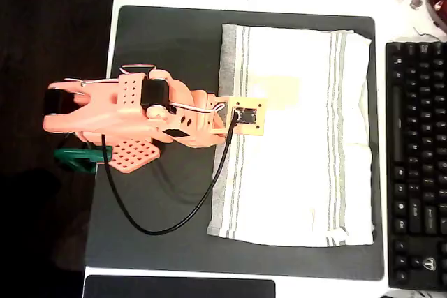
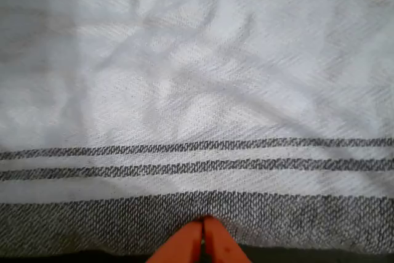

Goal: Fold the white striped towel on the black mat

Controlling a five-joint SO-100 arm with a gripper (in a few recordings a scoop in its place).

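White striped towel [image 1: 293, 137] lies flat and unfolded on the black mat [image 1: 167, 40]; folding is not begun. Gripper [image 2: 203, 238], fingertips pressed together, meets its near striped hem.

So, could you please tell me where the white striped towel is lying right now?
In the overhead view the white striped towel lies flat on the right half of the black mat, just left of the keyboard, with the arm's wrist over its left striped edge.
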